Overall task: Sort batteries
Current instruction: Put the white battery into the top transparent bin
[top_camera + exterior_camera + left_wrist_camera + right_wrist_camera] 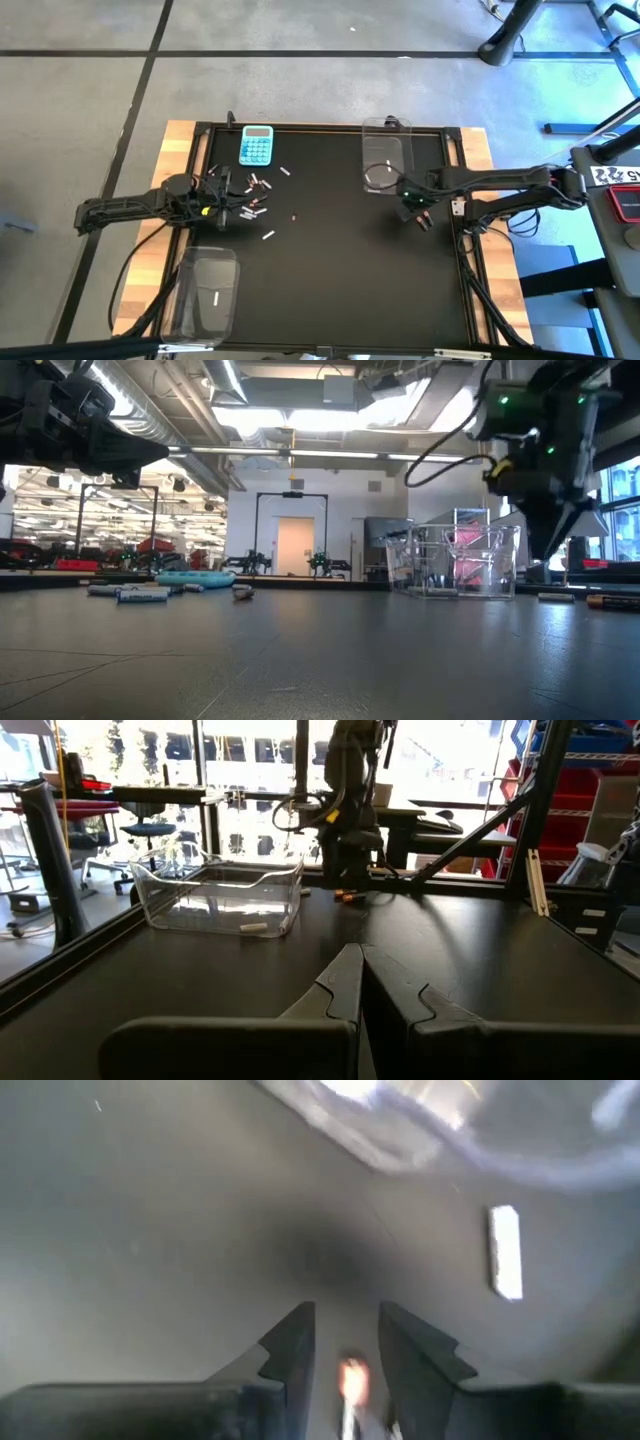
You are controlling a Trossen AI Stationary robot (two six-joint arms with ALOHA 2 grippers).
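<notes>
Several small batteries (255,200) lie scattered on the black table near the light-blue calculator (256,145); they also show in the low view (140,595). My left gripper (228,195) hangs level above them, shut (360,960). My right gripper (420,215) points down beside the far clear bin (385,150), a little above the table (558,555). Its fingers stand apart (345,1315), and an orange-tipped battery (350,1380) shows in the gap, narrower than it. Dark-and-red batteries (345,896) lie on the table at its foot.
A second clear bin (205,295) stands at the near left with a white battery (215,298) in it. Another white battery (253,927) lies at the far bin's corner. Wooden table edges (180,135) frame the black mat; the mat's near right is bare.
</notes>
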